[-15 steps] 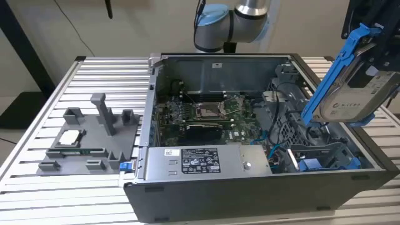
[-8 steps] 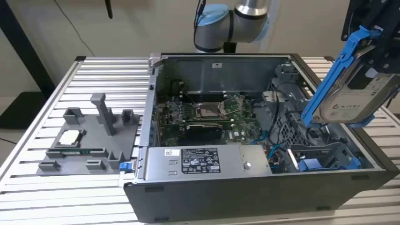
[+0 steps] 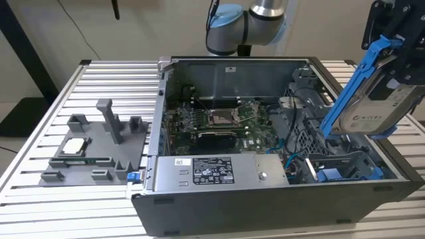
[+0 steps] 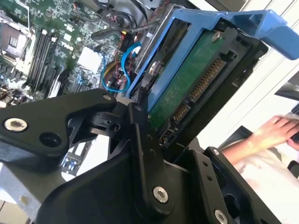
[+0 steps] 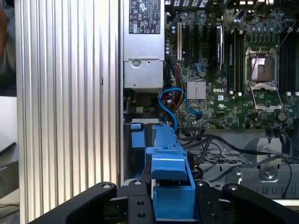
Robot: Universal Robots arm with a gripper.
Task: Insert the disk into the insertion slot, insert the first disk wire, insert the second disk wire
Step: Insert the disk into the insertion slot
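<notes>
**Exterior view:** The gripper holds the disk clamped by its upper end. The disk hangs tilted, blue carrier edge forward, over the open computer case at the exterior view's right. The insertion slot sits in the case's near corner, below the disk's low end and clearly apart from it. The tilt appears meant to point that low end down into the bay. There is open air above the case wall on that side. The power supply borders the slot toward the exterior view's left, and a grey fixture tray lies well apart on the slatted table.

**Second wrist view:** Black fingers are closed on the carrier. The disk's green circuit board and its connector row are left bare, probably so the wires can reach them. A blue cable loops inside the case beyond. A person's hand rests in the background.

**First wrist view:** The disk shows edge-on between the fingers, off to the right of the slot's blue rails. The case wall and the table's slats run along one side. On the other side, cables crowd close to the bay, leaving little room.
</notes>
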